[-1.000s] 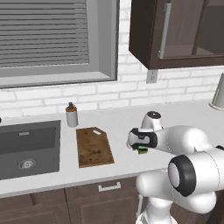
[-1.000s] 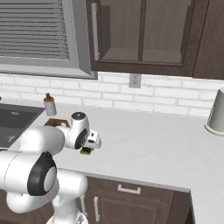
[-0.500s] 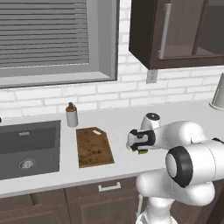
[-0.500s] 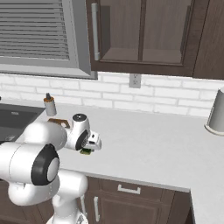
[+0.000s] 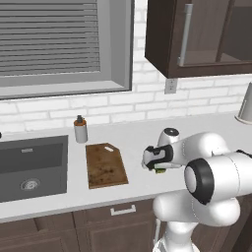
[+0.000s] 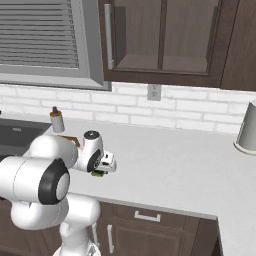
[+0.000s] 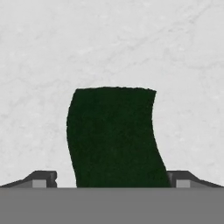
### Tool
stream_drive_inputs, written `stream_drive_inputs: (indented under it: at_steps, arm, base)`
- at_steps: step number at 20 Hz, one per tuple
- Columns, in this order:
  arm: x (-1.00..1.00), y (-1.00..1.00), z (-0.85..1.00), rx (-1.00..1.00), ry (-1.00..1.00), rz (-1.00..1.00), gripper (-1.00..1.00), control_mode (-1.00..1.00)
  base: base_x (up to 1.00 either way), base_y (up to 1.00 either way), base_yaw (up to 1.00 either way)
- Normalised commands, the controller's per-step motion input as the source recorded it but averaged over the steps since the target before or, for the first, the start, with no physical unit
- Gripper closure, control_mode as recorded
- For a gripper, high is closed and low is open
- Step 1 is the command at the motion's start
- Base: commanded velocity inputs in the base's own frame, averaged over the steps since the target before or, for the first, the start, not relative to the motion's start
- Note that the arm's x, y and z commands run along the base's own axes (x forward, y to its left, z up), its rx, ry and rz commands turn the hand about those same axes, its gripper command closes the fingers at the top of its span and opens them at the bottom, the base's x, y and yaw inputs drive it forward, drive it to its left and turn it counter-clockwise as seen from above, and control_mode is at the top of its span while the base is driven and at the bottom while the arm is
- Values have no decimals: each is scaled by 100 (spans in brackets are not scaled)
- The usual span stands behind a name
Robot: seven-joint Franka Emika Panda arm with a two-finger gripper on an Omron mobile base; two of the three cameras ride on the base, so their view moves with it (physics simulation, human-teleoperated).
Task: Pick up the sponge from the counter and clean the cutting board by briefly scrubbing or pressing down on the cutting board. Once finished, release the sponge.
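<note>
Sponge [image 7: 114, 135] lies on the tabletop [image 7: 112, 43], right of the board [image 5: 105, 165], between my spread fingers [image 7: 43, 179]. I would lower until both tips straddle its sides, then close squarely and lift.

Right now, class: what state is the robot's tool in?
Tool: open, fingertips either side of the sponge on the counter, not gripping it yet.
</note>
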Motion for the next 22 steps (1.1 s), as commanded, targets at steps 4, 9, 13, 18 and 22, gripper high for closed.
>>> stream_drive_inputs:
  at_steps: [4,9,13,18,22]
  arm:
    - [0,0,-16,0,0,3,100,-100]
    - [0,0,-3,0,0,5,100,-100]
    - [0,0,0,0,0,2,100,-100]
    - [-14,26,50,0,-5,20,100,-100]
    - [-1,51,100,0,0,49,100,-100]
  base:
    - [0,0,0]
    - [0,0,0]
    - [0,0,0]
    - [0,0,0]
    - [0,0,0]
